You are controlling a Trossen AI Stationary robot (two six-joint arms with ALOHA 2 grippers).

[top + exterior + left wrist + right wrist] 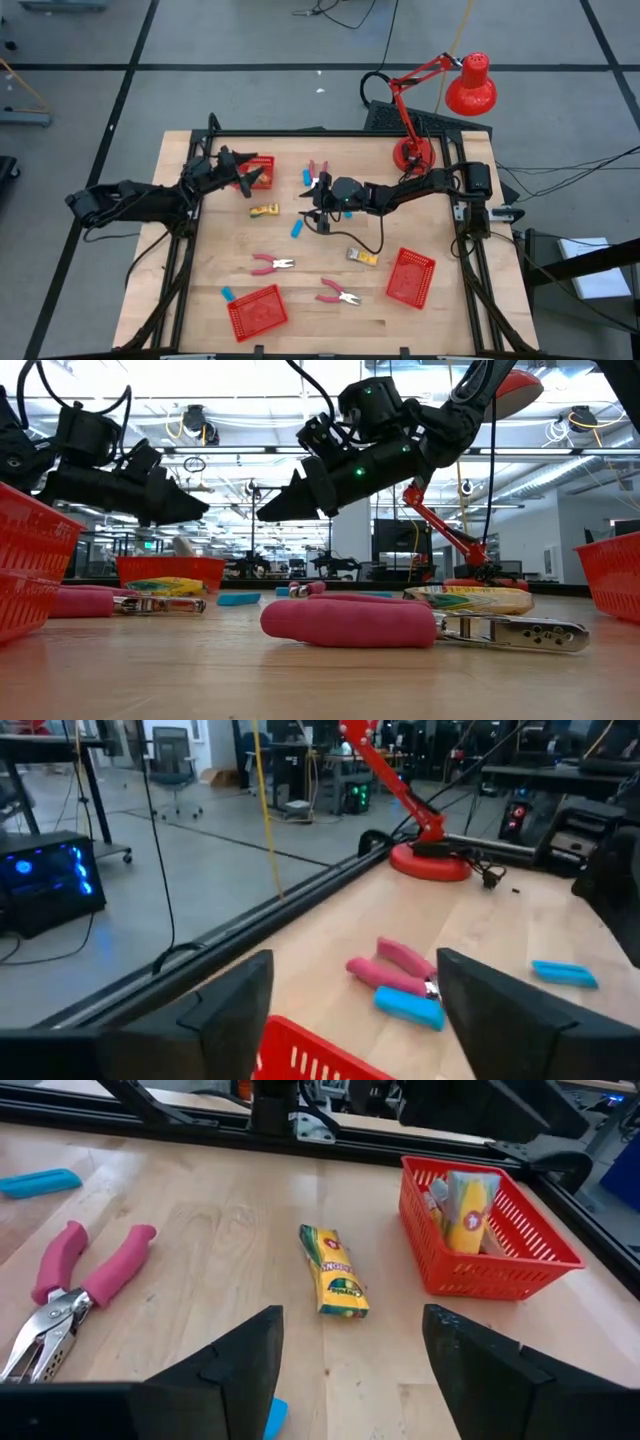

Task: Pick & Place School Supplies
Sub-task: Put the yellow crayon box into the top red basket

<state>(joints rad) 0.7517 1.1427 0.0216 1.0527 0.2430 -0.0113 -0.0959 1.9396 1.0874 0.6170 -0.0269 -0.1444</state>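
Observation:
My left gripper (243,176) hangs open over the far-left red basket (258,170), whose rim (312,1058) shows between its fingers; a pink-handled tool (395,963) and a light-blue block (410,1004) lie beyond. My right gripper (314,194) hovers open near the table's middle and faces a yellow crayon pack (333,1270), which lies flat on the wood. That basket (478,1230) holds another yellow pack. A blue block (275,1418) lies just below the right fingers. Pink-handled pliers (72,1285) rest on the table to the near side.
Two more red baskets (258,310) (410,277) sit near the table's near edge. Pink pliers (338,293) and a yellow pack (362,256) lie between them, and a blue block (227,293) lies at the left one's outer corner. A red desk lamp (412,152) stands at the far right corner.

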